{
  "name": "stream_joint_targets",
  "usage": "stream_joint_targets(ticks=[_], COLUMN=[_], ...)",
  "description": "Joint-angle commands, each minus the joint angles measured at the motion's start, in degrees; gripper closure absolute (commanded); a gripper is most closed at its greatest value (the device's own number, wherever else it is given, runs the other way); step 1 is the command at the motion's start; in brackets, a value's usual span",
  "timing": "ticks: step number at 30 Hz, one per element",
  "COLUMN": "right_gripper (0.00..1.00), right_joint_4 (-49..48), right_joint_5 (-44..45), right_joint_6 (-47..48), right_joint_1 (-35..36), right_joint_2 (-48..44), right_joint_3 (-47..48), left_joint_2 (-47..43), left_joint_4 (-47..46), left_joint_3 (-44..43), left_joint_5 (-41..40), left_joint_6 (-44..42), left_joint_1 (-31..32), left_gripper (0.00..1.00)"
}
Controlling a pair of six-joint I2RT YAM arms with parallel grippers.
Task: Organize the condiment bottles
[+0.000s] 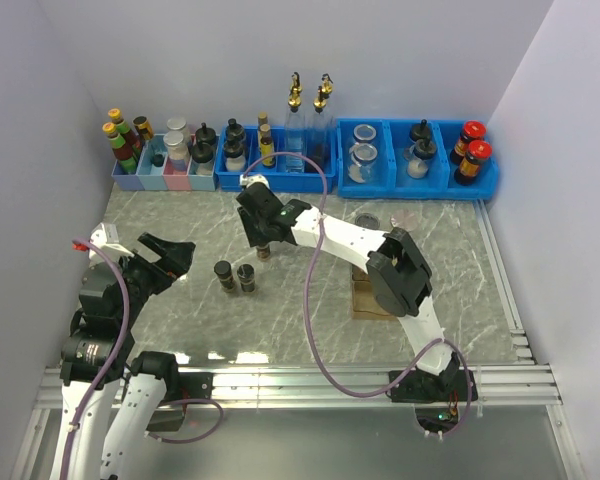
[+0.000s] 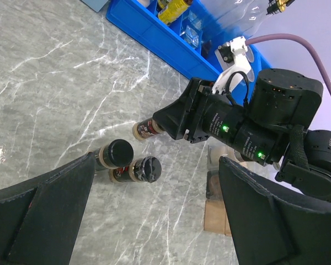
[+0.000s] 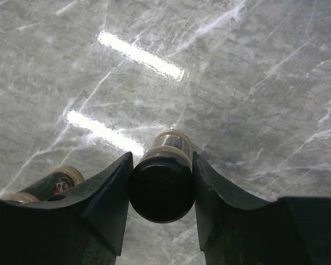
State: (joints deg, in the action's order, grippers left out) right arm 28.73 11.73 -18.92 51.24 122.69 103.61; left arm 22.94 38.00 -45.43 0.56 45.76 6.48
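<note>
I log the surface [image 3: 254,66] as grey marble-look, smooth and glossy, mirroring the lamps. Right end effector [image 3: 161,160] fingers [image 3: 107,204]: matt black plastic. The jar [image 3: 161,190] between them has a smooth, semi-gloss black lid. Bins [image 1: 417,192]: shiny blue plastic. Near rail [image 1: 280,380]: brushed metal.

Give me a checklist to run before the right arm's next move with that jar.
1. Right gripper shut on black-lidded jar: ok.
2. Jar centred between the fingers: ok.
3. Jar lifted off the table: cannot tell.
4. Left gripper open, clear of the two standing jars: ok.
5. Free slot in the blue bins: cannot tell.
</note>
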Motion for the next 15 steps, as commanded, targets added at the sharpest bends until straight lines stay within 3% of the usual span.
stream_joint_targets(ticks=[1,2,5,15], right_gripper=[0.7,0.83,1.0,1.0], right_joint_4=[2.5,2.4,0.5,5.0], right_joint_5=[1.3,1.5,2.8,5.8], right_joint_6=[-1.1,-1.6,-2.1,-4.5], right_joint_1=[-0.2,-0.2,-0.5,-1.3], right_joint_2=[-1.8,-3.7,-9.8,-37.5], right_joint_3=[1.0,-0.6,-5.2,-20.6], left_joint_2=[-0.8,-0.9,-0.9,-0.2], left_joint_4=[-0.6,-0.6,-0.8,-1.6], left_joint_3=[-0.4,-0.4,-0.1,-0.5], left_joint_5=[-0.4,-0.4,-0.4,-0.4], left_joint_6=[-0.8,-0.8,-0.6,-0.8], left_joint_1=[0.2,0.2,0.2,0.2], left_gripper=[0.01,0.01,0.01,0.01])
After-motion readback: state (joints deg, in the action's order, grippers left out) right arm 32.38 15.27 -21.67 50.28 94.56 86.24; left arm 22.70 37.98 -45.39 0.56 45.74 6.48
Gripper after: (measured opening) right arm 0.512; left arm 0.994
